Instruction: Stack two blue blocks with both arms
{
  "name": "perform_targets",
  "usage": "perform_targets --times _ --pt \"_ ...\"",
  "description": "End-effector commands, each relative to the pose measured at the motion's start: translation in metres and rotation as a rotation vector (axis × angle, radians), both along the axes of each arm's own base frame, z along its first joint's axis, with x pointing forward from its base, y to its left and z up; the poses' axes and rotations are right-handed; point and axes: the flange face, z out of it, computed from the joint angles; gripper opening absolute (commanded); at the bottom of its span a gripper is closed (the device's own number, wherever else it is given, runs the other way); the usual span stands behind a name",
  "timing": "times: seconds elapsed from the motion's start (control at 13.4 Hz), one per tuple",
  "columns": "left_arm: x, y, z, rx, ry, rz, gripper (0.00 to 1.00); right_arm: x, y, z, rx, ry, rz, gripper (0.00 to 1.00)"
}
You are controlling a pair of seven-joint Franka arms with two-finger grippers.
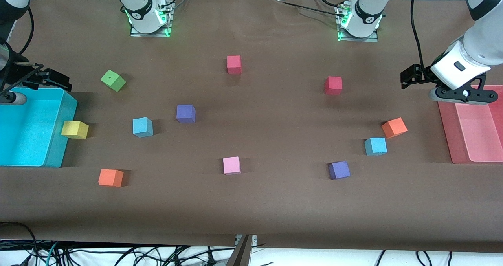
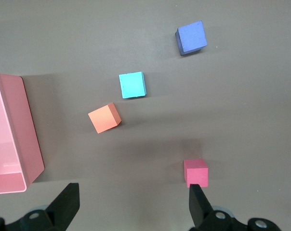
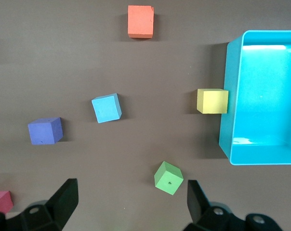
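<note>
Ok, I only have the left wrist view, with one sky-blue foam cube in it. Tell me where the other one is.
Observer: The other light sky-blue foam cube lies toward the right arm's end of the table, near a yellow foam cube.
Operator: Report the right end effector.
Observer: The right end effector hangs open, holding nothing, by the turquoise plastic bin; your left end effector is open by the pink plastic tray.
Operator: Name that cube's other neighbour.
Observer: A purple-indigo foam cube, apart from it.

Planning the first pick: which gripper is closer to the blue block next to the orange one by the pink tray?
Left. The left gripper hangs open over the pink tray's edge, beside that blue block. The right gripper, open too, waits above the cyan bin at the table's right-arm end.
</note>
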Motion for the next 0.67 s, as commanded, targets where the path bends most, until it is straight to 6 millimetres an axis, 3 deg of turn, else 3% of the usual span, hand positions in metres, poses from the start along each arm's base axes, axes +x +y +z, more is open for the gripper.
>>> perform_targets --times 0.0,0.6 --pt "0.0023 -0.0012 0.0034 -0.005 0.009 0.001 1.0 -0.0038 0.0015 0.0026 0.009 0.004 -0.007 1.0" --pt "0.0029 0.0013 0.0025 -0.005 0.01 -0.001 1.0 -0.0051 0.0017 0.0018 0.011 0.015 -0.008 1.0"
